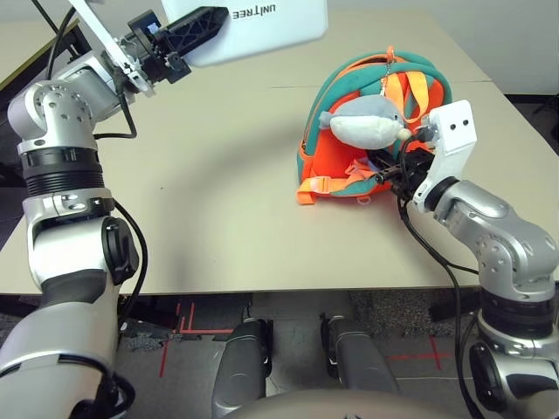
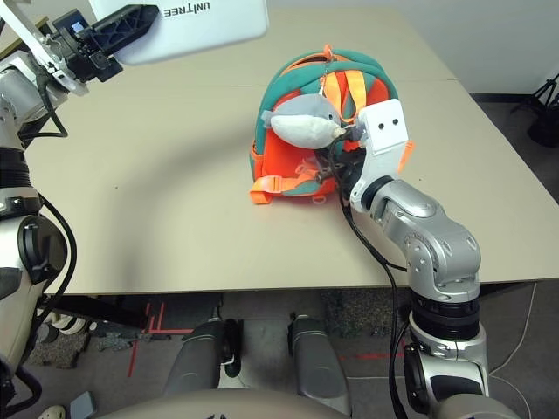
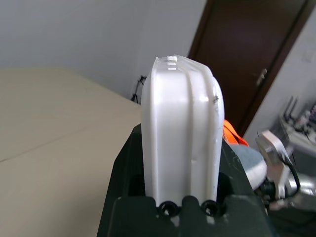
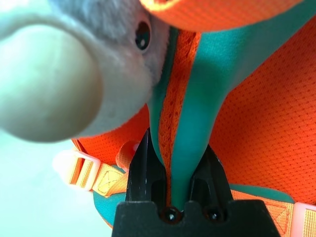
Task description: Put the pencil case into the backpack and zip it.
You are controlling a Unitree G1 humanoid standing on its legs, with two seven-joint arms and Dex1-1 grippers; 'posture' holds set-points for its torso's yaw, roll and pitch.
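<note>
Pencil case (image 1: 262, 30) and left gripper (image 3: 181, 136) met at the top of the left eye view, left of centre, where the white case hung above the table (image 1: 218, 218), outside the backpack (image 1: 325, 161) and apart from it. The left gripper's two black fingers pinched the case between them, one on each broad face. One finger lay across the face with the dark UNITREE lettering (image 1: 254, 11), which read upside down; most of the case reached beyond the grip, toward the right of the frame, its far end running out at the top edge. The orange and teal backpack sat in the upper right of the frame, below the case and to its right, with the grey-white plush toy (image 1: 362, 122) hanging against its front. Right gripper (image 4: 178, 139) was at the lower part of the backpack's front, just beside the toy, its fingers closed on a teal band with orange edging (image 4: 197, 98). Orange straps with buckles (image 1: 321, 185) lay near the backpack's lower edge.
</note>
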